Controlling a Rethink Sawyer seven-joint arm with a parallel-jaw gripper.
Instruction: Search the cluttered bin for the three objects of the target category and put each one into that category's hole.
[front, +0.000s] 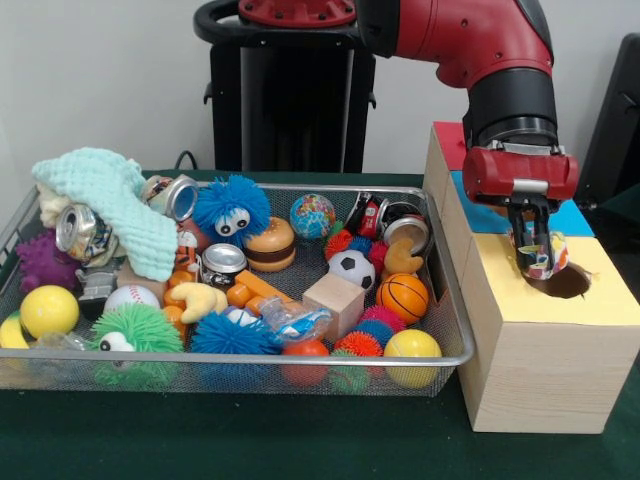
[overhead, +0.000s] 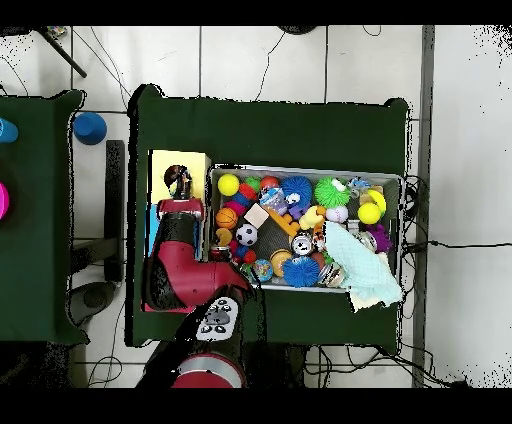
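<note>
silver wire-mesh bin (front: 455, 300) sitting left, crammed with toys | black gripper (front: 535, 262) clenching a small multicoloured patterned ball (front: 540, 258) over the dark hole (front: 562, 283) in the yellow-topped wooden box (front: 540, 370) | risk: ball catching the rim, rolling off | dark green tablecloth (front: 300, 440), white wall (front: 100, 70) behind

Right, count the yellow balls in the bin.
2. One yellow ball at the bin's front right corner; a second at the left end. Clutter may hide more.
</note>
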